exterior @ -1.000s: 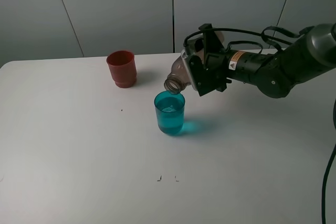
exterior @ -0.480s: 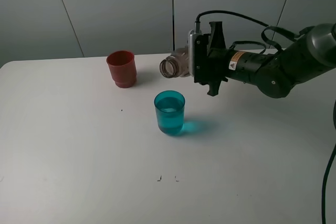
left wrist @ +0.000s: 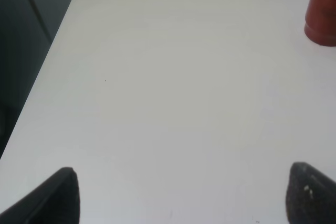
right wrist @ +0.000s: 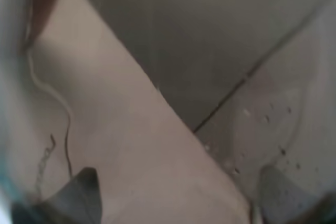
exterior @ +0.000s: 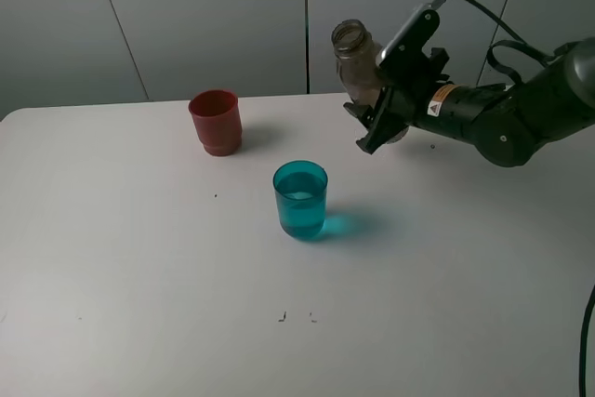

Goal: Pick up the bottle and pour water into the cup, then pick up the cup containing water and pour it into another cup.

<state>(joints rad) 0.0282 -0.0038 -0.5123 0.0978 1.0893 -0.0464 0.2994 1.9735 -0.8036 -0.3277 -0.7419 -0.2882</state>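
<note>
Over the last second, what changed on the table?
The right tool, shut on the bottle, swung it up from tilted mouth-down above the teal cup to nearly upright, mouth on top, and drew back toward the rear right. No grip was taken or released. The teal cup, with water in it, and the red cup stayed put.

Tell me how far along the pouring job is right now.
Done, it seems: the teal cup shows water inside. In hand: the right gripper holds the bottle mouth-up, off to the side of that cup. Left: setting the bottle down. The red cup stands apart, untouched.
</note>
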